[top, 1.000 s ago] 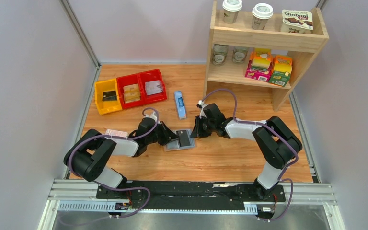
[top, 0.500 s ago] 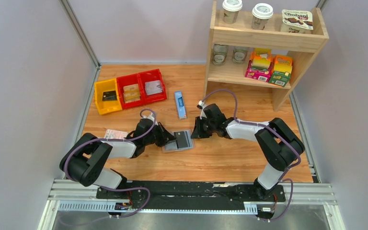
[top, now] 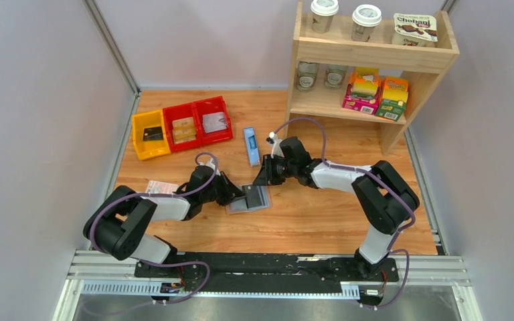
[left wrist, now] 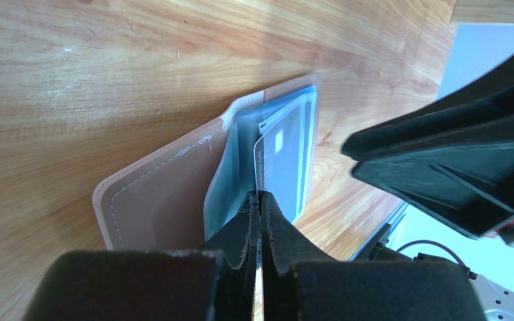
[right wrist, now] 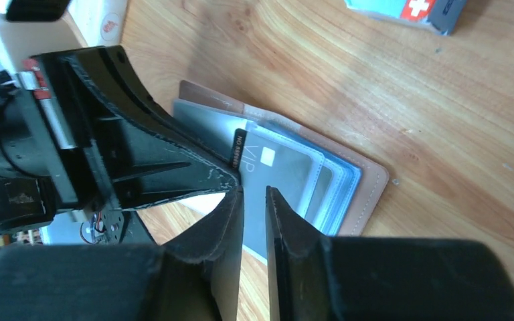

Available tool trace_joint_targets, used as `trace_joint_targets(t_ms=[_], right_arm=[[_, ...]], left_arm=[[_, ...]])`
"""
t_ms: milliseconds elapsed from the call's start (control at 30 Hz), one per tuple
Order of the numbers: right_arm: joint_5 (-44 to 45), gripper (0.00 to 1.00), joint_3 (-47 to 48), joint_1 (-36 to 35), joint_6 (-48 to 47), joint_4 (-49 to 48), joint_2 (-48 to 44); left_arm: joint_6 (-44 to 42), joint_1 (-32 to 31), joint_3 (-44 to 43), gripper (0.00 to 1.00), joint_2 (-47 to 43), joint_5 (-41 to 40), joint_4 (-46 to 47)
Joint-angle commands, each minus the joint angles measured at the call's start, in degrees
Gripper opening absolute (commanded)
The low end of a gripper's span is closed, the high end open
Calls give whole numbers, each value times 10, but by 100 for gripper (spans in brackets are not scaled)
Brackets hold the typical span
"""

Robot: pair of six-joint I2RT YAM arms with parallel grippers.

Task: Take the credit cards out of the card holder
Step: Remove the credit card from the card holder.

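The card holder lies open on the table, tan outside, pale blue slots inside. A dark grey credit card with a chip and "VIP" print sticks part way out of a slot; it also shows in the left wrist view. My left gripper is shut, pinching the edge of the grey card. My right gripper hovers just above the card with its jaws a narrow gap apart, nothing between them.
A long narrow blue box lies just beyond the holder. A pink-and-white packet lies by the left arm. A yellow bin and two red bins stand at the back left. A wooden shelf stands at the back right.
My right gripper has moved left and slightly away, over the holder's far edge. My left gripper and the holder shifted slightly left a second ago and have held still since.
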State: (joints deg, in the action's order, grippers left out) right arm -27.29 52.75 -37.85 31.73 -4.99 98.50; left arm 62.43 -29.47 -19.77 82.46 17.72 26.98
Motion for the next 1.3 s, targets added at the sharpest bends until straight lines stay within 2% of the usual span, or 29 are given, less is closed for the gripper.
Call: trace_joint_targets(t_ms=[0,600,933,1267], right_arm=[[-28,20,-6,-2,18,-46,36],[-18,15,-56,23,0,-47,83],[-34,14,-45,23,5,-41,72],[-85,18,3,22,30,-56,51]], left_arm=[[-21,5,-2,3,4,0,-10],[5,33,39,5,10,15,41],[0,39,40,6,15,26,49],[-11,40,29,4,21,29,38]])
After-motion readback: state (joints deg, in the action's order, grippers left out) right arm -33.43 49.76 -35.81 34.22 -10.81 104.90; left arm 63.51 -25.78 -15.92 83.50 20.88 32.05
